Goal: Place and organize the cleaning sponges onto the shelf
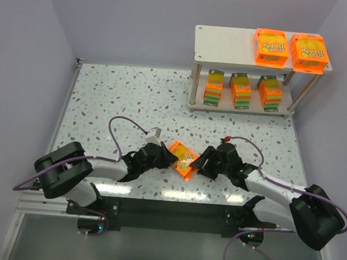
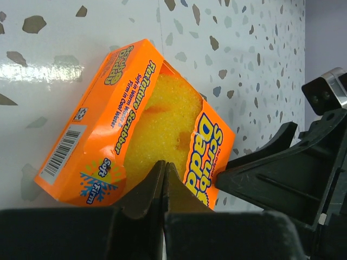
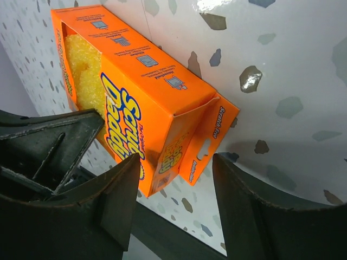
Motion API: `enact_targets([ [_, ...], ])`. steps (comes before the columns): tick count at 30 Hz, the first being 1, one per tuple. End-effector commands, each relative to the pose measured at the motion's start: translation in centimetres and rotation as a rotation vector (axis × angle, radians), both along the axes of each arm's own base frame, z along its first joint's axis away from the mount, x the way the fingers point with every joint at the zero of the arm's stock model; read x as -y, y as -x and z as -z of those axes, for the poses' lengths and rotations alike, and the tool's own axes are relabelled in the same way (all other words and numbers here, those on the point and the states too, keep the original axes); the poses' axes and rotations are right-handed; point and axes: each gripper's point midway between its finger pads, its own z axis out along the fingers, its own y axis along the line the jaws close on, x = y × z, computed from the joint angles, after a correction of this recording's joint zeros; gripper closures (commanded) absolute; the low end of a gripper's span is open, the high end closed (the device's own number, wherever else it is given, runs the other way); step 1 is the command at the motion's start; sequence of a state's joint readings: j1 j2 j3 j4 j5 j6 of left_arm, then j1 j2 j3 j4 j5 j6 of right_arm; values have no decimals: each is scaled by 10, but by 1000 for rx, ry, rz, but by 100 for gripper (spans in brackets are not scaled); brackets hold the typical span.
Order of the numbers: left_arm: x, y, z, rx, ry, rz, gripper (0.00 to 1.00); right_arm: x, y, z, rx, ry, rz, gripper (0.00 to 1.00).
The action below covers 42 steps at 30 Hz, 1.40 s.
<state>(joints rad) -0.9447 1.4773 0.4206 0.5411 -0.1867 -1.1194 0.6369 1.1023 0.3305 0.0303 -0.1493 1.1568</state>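
One orange sponge pack lies tilted on the speckled table between my two grippers. My left gripper is shut, and its joined tips press against the pack's yellow window face. My right gripper is open, its jaws straddling the pack's flap end, with one finger touching the pack's edge. The shelf stands at the far right. Two packs lie flat on its top board. Three packs stand on its lower board.
The table's front edge runs close below the pack. Purple cables loop over the table behind both arms. The left part of the shelf's top board is bare.
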Motion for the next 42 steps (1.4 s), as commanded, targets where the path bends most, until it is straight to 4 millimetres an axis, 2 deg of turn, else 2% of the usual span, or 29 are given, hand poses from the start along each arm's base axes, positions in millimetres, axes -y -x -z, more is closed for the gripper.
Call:
enact_targets([
  [1, -3, 8, 5, -22, -18, 0, 100, -21, -9, -13, 46, -90, 4, 42],
  [7, 6, 18, 5, -24, -8, 44, 100, -28, -17, -17, 65, -96, 36, 56],
  [10, 10, 22, 6, -30, -3, 67, 100, -29, -17, -14, 55, -91, 33, 70],
  [11, 10, 23, 7, -32, -4, 70, 100, -29, -16, -10, 44, -83, 30, 82],
  [14, 11, 25, 7, -31, -2, 76, 100, -29, -13, -4, 24, -85, 32, 100],
  [19, 4, 21, -3, -2, -24, 59, 100, -22, -9, -7, 35, -88, 47, 100],
  [20, 4, 19, -14, 22, -13, 55, 100, -20, -10, -8, 42, -82, 56, 100],
  [22, -3, 12, -24, 45, -62, 25, 100, -16, -8, -15, 55, -83, 64, 100],
  [23, -6, 8, -38, 82, -71, 21, 89, -15, -9, -21, 69, -87, 67, 100],
  [25, -13, 0, -54, 120, -129, -5, 74, -11, -8, -32, 92, -92, 77, 100],
  [26, -15, -2, -71, 148, -123, -15, 61, -11, -9, -38, 104, -97, 79, 100],
  [27, -19, -5, -83, 155, -147, -31, 55, -10, -9, -42, 112, -99, 78, 100],
  [29, -33, -11, -111, 211, -165, -79, 43, -11, -10, -61, 148, -125, 74, 100],
  [30, -39, -11, -126, 220, -177, -93, 41, -9, -10, -65, 152, -121, 77, 100],
  [33, -62, -11, -177, 295, -149, -152, 34, -11, -16, -96, 212, -147, 81, 100],
  [34, -75, -9, -199, 333, -116, -186, 33, -13, -21, -113, 252, -169, 86, 100],
  [36, -92, -3, -217, 356, -104, -217, 31, -13, -26, -143, 313, -212, 95, 100],
  [37, -102, -2, -224, 371, -99, -242, 30, -13, -34, -173, 375, -240, 118, 100],
  [38, -114, 4, -240, 400, -58, -259, 29, -10, -41, -189, 422, -237, 143, 100],
  [39, -121, 6, -239, 409, -60, -267, 28, -8, -46, -203, 452, -243, 159, 100],
  [40, -129, 10, -246, 426, -34, -274, 26, -8, -52, -238, 516, -275, 180, 100],
  [41, -132, 12, -243, 426, -36, -276, 26, -4, -60, -254, 547, -276, 219, 100],
  [42, -134, 13, -233, 417, -58, -272, 25, -1, -70, -261, 553, -257, 255, 100],
])
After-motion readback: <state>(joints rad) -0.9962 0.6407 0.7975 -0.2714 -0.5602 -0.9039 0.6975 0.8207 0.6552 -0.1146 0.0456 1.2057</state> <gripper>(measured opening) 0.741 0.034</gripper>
